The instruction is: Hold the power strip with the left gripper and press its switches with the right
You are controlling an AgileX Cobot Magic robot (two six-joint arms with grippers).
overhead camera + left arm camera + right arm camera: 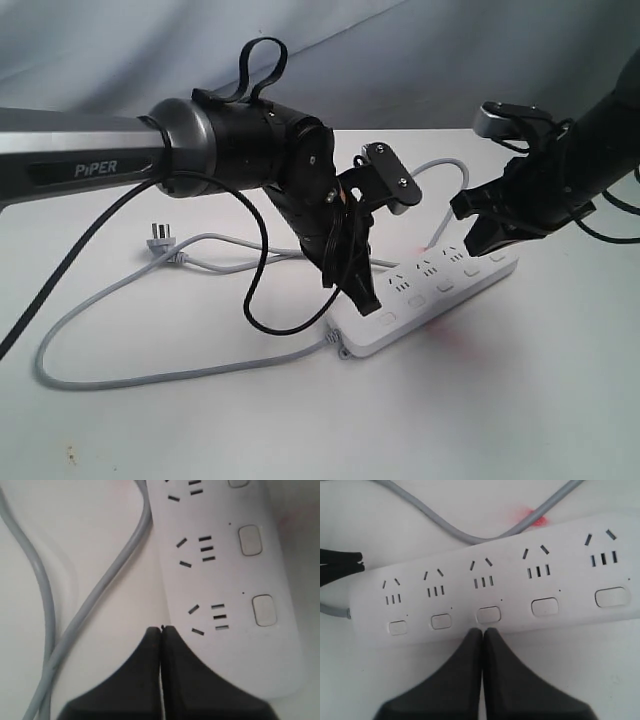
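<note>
The white power strip (pixel 440 290) lies on the table, its five switches (pixel 488 615) in a row along one long side. My left gripper (pixel 367 302) is shut with nothing between its fingers; its tips (pixel 161 628) sit at the strip's long edge beside the socket group nearest the cable end. My right gripper (pixel 473 247) is also shut and empty. Its tips (pixel 483 629) are at the opposite edge of the power strip (pixel 495 595), just short of the middle switch. I cannot tell whether either gripper touches the strip.
The grey cable (pixel 150 375) loops widely over the table to the three-pin plug (pixel 160 237) at the left. A loose black cable (pixel 262 318) hangs from the left arm. A red glow (pixel 535 517) shows behind the strip.
</note>
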